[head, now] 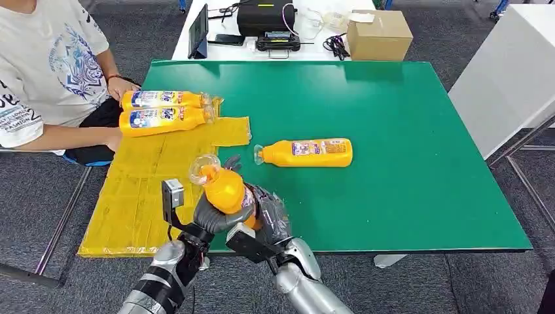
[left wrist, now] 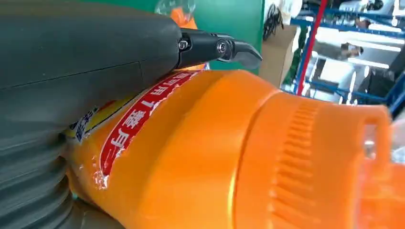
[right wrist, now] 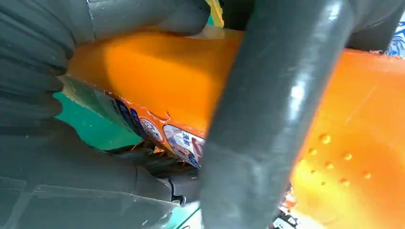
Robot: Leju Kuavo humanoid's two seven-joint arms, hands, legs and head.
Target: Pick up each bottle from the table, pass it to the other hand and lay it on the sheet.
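Two bottles [head: 163, 111] already lying at the sheet's [head: 131, 209] far edge. Third bottle [head: 224, 190] up over the table's [head: 406, 196] near edge, gripped by both left hand [head: 213, 219] and right hand [head: 271, 216], mid-pass. One more bottle [head: 307, 152] waiting mid-table.

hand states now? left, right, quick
Left hand: holds the orange plastic bottle, fingers wrapped round its body.
Right hand: also grips the same bottle, mid-handover.

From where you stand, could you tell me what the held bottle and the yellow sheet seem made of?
Held bottle: apparently glossy orange plastic, with highlights, a ribbed cap and a printed label. Yellow sheet: probably thin plastic film or paper, matte, creased and wrinkled at its edges.
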